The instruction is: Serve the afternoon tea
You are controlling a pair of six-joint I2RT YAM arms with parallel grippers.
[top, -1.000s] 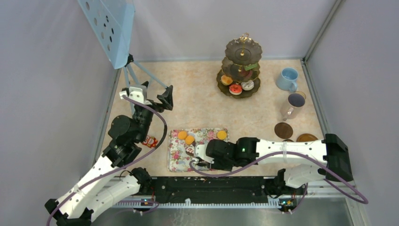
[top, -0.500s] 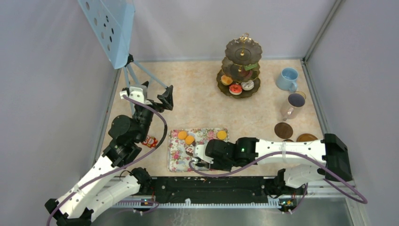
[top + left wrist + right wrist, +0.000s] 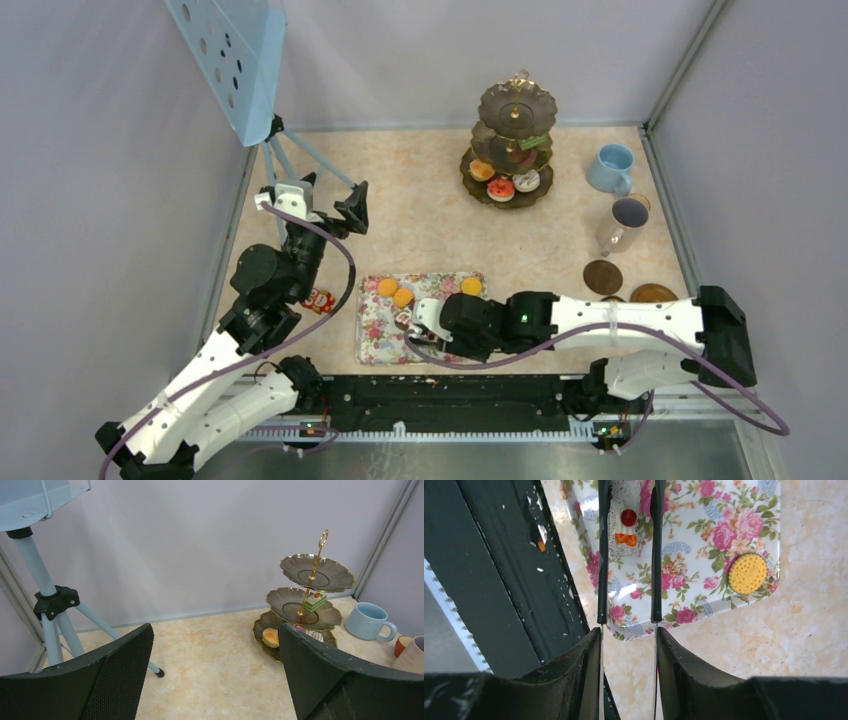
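The dark three-tier stand (image 3: 515, 140) with a gold handle stands at the back and holds donuts and a cake slice; it also shows in the left wrist view (image 3: 310, 575). My right gripper (image 3: 628, 640) is shut on black tongs (image 3: 602, 555) over the floral tray (image 3: 724, 540). The tong tips sit on either side of a white cake slice (image 3: 626, 530) on the tray. Orange rounds (image 3: 387, 287) lie on the tray, one at its corner (image 3: 747, 573). My left gripper (image 3: 215, 670) is open and empty, raised at the left. The light-blue cup (image 3: 610, 167), pale-grey cup (image 3: 625, 222) and small orange-brown cup (image 3: 402, 645) stand at the right.
A blue tripod (image 3: 285, 150) with a perforated board stands at the back left, close to my left gripper. A small red toy (image 3: 318, 300) lies beside the left arm. Two brown saucers (image 3: 602, 277) lie at the right. The black rail (image 3: 499, 580) borders the tray's near edge.
My right arm has shifted very slightly with the tongs still over the tray. The left arm has not moved.
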